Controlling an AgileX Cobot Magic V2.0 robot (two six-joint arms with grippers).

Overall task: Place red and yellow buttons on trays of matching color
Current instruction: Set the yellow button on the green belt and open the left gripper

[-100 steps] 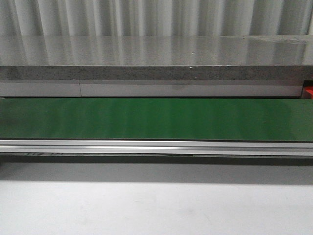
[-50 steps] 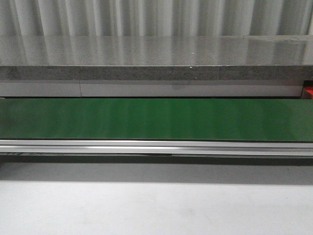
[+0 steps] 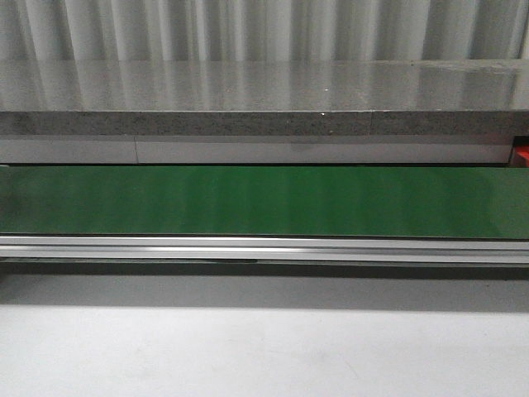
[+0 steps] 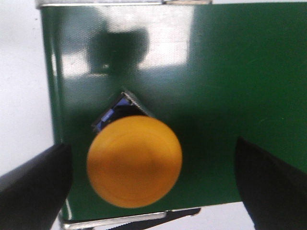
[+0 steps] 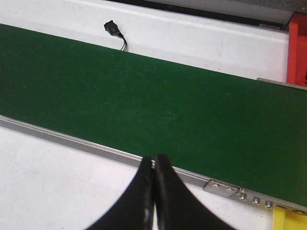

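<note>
A yellow button (image 4: 134, 160) with a dark square base sits on the green belt (image 4: 216, 72) close to its end, seen only in the left wrist view. My left gripper (image 4: 153, 184) is open, its black fingers (image 4: 36, 184) standing on either side of the button without touching it. My right gripper (image 5: 153, 165) is shut with nothing in it, over the white table just short of the belt's metal rail (image 5: 72, 140). A red tray (image 5: 297, 48) lies beyond the belt and a corner of a yellow tray (image 5: 288, 221) shows near the rail. No red button is in view.
In the front view the long green belt (image 3: 264, 201) carries nothing, with a silver rail (image 3: 264, 248) along its near side and a grey ledge (image 3: 264, 124) behind. A bit of red (image 3: 522, 155) shows at far right. A small black connector (image 5: 112, 28) lies beyond the belt.
</note>
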